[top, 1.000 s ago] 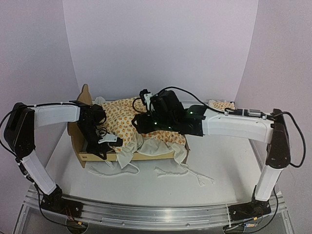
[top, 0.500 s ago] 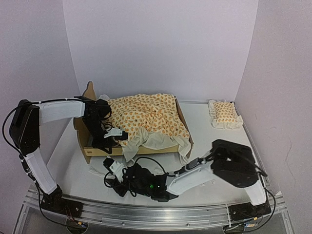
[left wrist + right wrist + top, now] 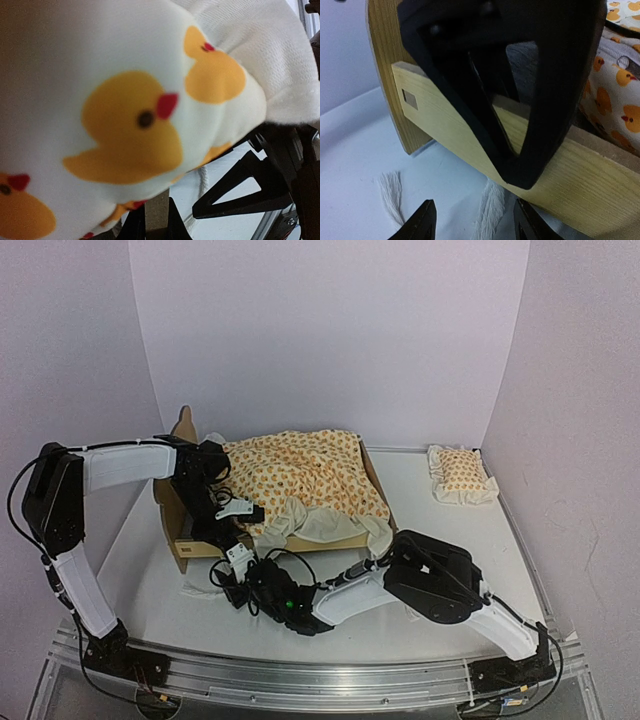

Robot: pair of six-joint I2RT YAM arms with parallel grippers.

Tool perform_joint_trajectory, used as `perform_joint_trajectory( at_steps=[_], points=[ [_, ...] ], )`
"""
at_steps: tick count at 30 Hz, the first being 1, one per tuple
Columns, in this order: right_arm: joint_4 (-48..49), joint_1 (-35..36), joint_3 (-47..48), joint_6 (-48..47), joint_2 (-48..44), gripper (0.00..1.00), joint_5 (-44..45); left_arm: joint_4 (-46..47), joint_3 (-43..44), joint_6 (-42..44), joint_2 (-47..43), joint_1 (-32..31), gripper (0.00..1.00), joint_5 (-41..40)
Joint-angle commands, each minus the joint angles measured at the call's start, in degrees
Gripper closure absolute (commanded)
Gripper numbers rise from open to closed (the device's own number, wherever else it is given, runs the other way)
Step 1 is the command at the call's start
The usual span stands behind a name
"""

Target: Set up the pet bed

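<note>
- While the left claw [image 3: 218,532] sits pinched nearly closed, apparently on the near side rail of the pet bed [image 3: 190,552], the right claw [image 3: 472,222] hovers low just beside it, fingers parted and holding nothing.
- Beneath the right claw, white ties [image 3: 390,195] trail across the bench [image 3: 450,530]; the two claws are close together at the rail's headboard end.
- The bed stands left of centre, headboard toward the left wall, with the duck-print mattress cushion [image 3: 300,475] rumpled inside it and spilling over the near rail.
- Likely trouble: a closing right claw could snag the ties and drag the cushion out, or it could bump the left claw and skid the light frame.
- Room to move is tight on the left, where wall, headboard and both arms crowd together; bare bench opens to the right, as far as the pillow [image 3: 460,472] in the far corner.
</note>
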Motion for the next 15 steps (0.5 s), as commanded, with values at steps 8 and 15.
perform_joint_trajectory(
  at_steps=[8,15],
  points=[
    [-3.5,-1.3,6.9,6.8,5.6,0.46,5.2,-2.0,3.8,-3.4,0.5,0.2,1.0,8.8],
    [-4.7,-2.6,11.1,8.5,9.2,0.52,8.5,-2.1,3.8,-3.3,0.7,0.2,1.0,10.3]
  ],
)
